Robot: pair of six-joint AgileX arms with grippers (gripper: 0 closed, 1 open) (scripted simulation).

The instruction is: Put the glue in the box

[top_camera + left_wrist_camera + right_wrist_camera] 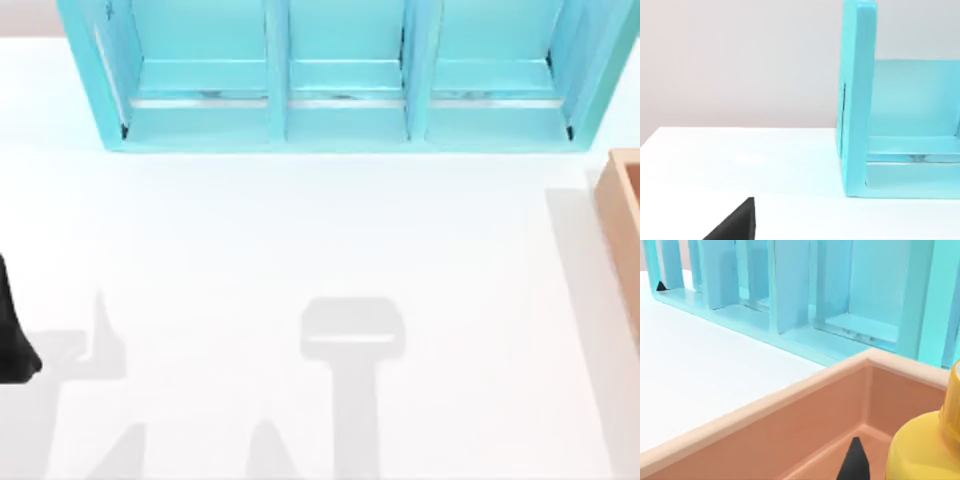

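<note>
The glue hangs over the box at the table's three o'clock edge; whether the right claw grips it, I cannot tell.

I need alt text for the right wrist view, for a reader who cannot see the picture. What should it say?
A yellow glue bottle sits close to the camera, over the inside of a tan open box with thick light-brown walls. A dark fingertip points up beside the bottle. Behind the box, a teal shelf unit stands on the white table.
</note>
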